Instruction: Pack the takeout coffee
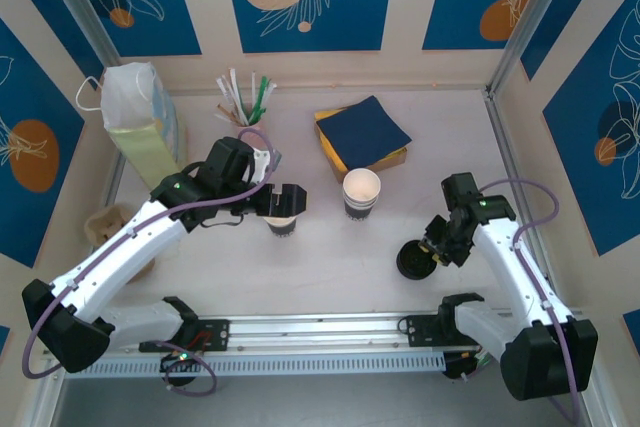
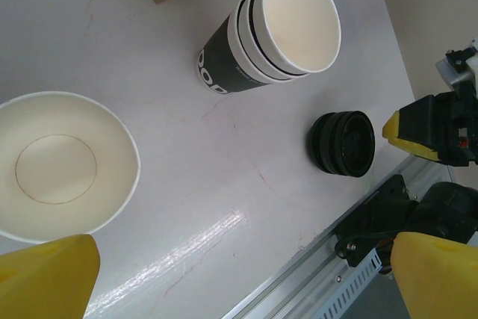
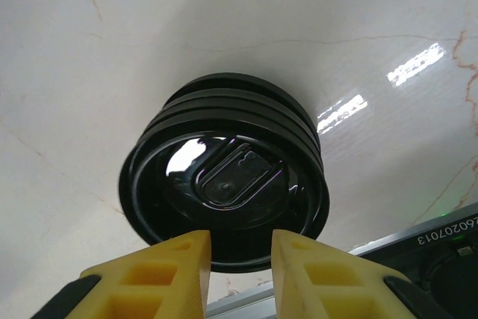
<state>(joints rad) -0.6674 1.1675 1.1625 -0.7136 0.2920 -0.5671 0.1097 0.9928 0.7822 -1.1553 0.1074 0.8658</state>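
Takeout cup (image 2: 56, 162), lidless, is seen left of the striped cup (image 2: 276, 31), under the left gripper (image 1: 283, 202), fingers spread wide. Right gripper (image 3: 240, 274): fingers narrowly parted at the black lids (image 3: 224, 177), not gripping.

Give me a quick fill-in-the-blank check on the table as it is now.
The left claw hangs wide ___ near a lidless cup.
The right claw hovers near the black stack of ___.
The nested striped cups wear ___ lid.
Missing words: open; lids; no.
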